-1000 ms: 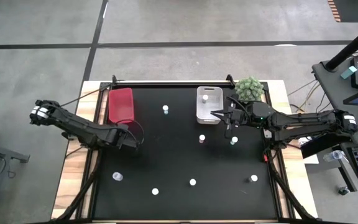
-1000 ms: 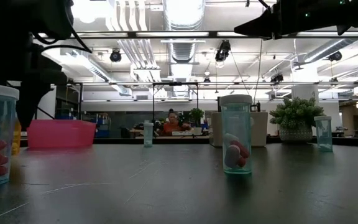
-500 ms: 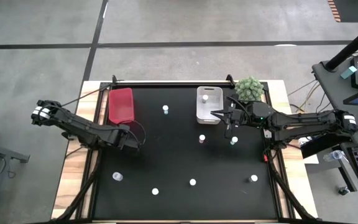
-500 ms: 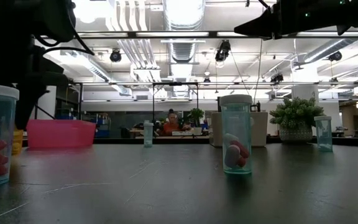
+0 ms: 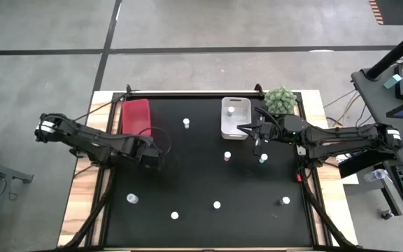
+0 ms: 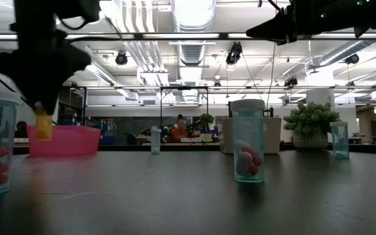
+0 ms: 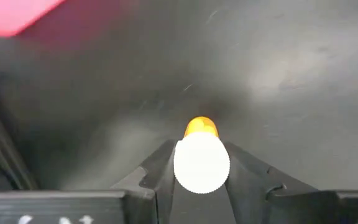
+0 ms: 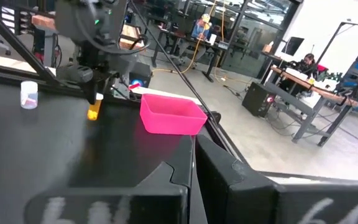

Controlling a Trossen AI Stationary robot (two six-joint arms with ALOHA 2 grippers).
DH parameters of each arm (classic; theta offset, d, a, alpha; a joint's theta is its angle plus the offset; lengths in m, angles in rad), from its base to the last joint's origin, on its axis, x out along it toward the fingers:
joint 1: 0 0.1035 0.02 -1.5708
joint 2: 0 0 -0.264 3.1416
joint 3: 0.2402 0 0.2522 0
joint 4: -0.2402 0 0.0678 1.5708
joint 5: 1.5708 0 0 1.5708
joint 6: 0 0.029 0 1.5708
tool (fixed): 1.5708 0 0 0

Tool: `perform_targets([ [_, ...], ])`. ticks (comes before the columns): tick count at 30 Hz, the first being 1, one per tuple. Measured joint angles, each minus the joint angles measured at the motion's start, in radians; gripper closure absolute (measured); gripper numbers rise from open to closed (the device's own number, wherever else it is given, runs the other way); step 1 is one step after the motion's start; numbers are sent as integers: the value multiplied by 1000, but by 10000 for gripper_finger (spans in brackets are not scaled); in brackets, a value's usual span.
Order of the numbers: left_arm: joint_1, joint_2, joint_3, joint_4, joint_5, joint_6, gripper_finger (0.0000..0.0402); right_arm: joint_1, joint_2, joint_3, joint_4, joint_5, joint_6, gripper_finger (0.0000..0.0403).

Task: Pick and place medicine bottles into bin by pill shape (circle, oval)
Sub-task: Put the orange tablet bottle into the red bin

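My left gripper (image 5: pixel 157 157) is shut on an orange medicine bottle (image 6: pixel 43 124) with a white cap (image 7: pixel 202 163), above the black table just off the near right corner of the red bin (image 5: pixel 136 117). My right gripper (image 5: pixel 247 129) hovers shut and empty at the near right corner of the white bin (image 5: pixel 234 119), which holds one bottle (image 5: pixel 232 108). Other white-capped bottles stand upright on the table, among them one behind the centre (image 5: pixel 186 123), a pinkish one (image 5: pixel 227 155) and a green one (image 5: pixel 263 158). My left gripper pinches the orange bottle at its cap end (image 7: pixel 202 163) between the two fingers (image 7: pixel 160 168), one on each side. The fingers come from above, pointing down. The bottle hangs upright below them, its orange body (image 6: pixel 43 124) clear of the table.
Several more bottles stand near the front edge, at the left (image 5: pixel 132 199), the middle (image 5: pixel 175 215) (image 5: pixel 217 205) and the right (image 5: pixel 286 201). A green spiky plant ball (image 5: pixel 281 99) sits at the far right corner. People sit at desks in the room behind.
My left gripper has gone up and a little toward the table's right edge with the orange bottle. The bottle stood low by the table a second ago and now hangs lifted clear. My right arm has kept still.
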Motion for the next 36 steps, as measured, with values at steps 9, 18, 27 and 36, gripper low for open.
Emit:
perform_targets([
  [9, 262, 0, 222, -122, -87, 392, 299, 0, 0, -2, -22, 0, 7, 390],
  [18, 643, -7, 272, -123, -116, 775, 298, 0, 0, -2, -23, 0, 7, 390],
  [27, 971, 36, 271, -18, -110, 1008, 298, 0, 0, -2, -23, 0, 5, 390],
  [36, 1077, 188, 271, 77, -97, 1111, 298, 0, 0, -2, -24, 0, -1, 390],
])
